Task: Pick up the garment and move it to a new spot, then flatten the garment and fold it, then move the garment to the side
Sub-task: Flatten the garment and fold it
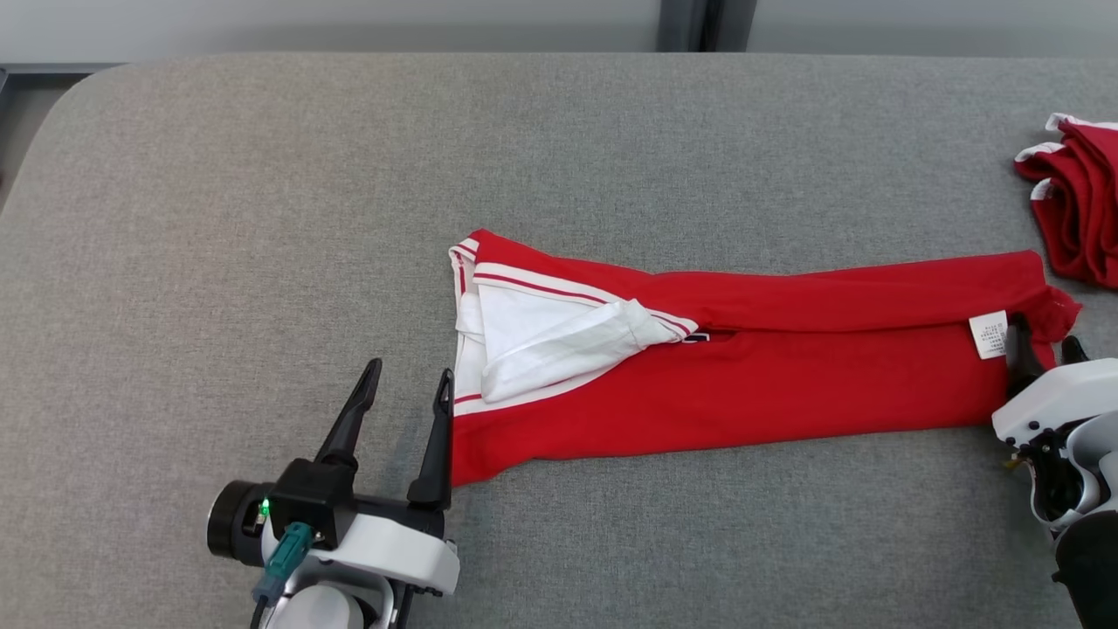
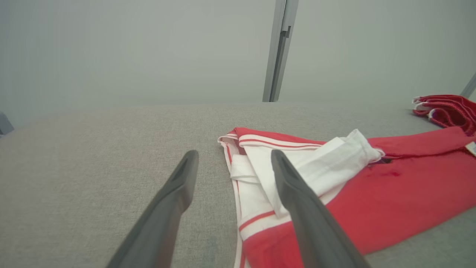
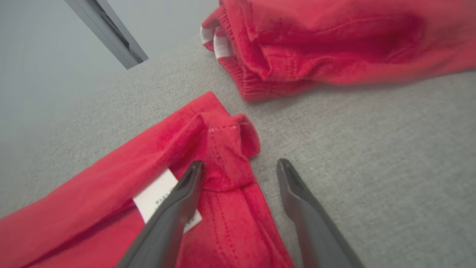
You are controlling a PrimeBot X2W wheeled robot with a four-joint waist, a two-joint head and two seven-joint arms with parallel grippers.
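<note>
The garment (image 1: 786, 376) is red with white striped trim and lies folded into a long strip across the middle of the grey table. Its white inner part (image 1: 541, 341) shows at the left end, and a white label (image 1: 989, 334) at the right end. My left gripper (image 1: 410, 371) is open at the garment's near-left corner, its right finger above the table beside the red edge. In the left wrist view the left gripper (image 2: 234, 153) points at the white trim of the garment (image 2: 390, 201). My right gripper (image 1: 1044, 332) is open at the right end. In the right wrist view the right gripper (image 3: 240, 162) straddles the garment's (image 3: 111, 193) bunched corner.
A second red garment (image 1: 1079, 201) lies crumpled at the table's far right, close to the long strip's end; it is the red heap (image 3: 316, 44) in the right wrist view. The grey table (image 1: 262, 218) stretches bare to the left and far side.
</note>
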